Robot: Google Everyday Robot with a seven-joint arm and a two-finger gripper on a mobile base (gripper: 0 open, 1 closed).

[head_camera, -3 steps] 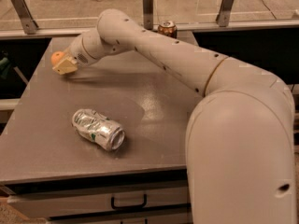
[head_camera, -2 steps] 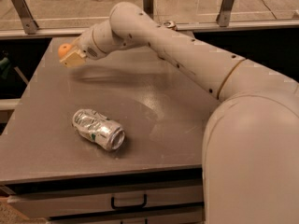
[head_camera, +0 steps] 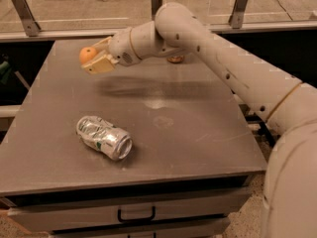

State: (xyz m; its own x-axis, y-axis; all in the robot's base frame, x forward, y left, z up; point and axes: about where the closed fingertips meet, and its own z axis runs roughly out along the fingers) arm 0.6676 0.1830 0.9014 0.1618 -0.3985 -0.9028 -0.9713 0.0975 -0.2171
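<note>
1. Orange (head_camera: 87, 53): small, round, bright orange with a smooth skin. It is held in the air above the far left part of the table, clear of the surface.
2. Gripper (head_camera: 92, 59): pale yellow fingers (head_camera: 100, 66) are clamped on the orange from behind and below. The gripper hangs over the table's rear left corner and points left.
3. Crushed can (head_camera: 104, 138): silver, dented and flattened, lying on its side on the near left part of the table with its round end facing front right. It is well apart from the gripper. The green marks on its side are too small to read.
4. Drawer handle (head_camera: 136, 215): dark metal pull on the pale drawer front under the table's near edge.
5. Small can (head_camera: 174, 59): brownish, at the table's far edge, mostly hidden behind the arm. Its label cannot be read.
6. Table (head_camera: 198, 113): flat grey top with a faint ring stain near the middle and the arm's shadow across it.
7. Arm (head_camera: 223, 58): cream-coloured, reaching from the right foreground across the back of the table to the gripper.
</note>
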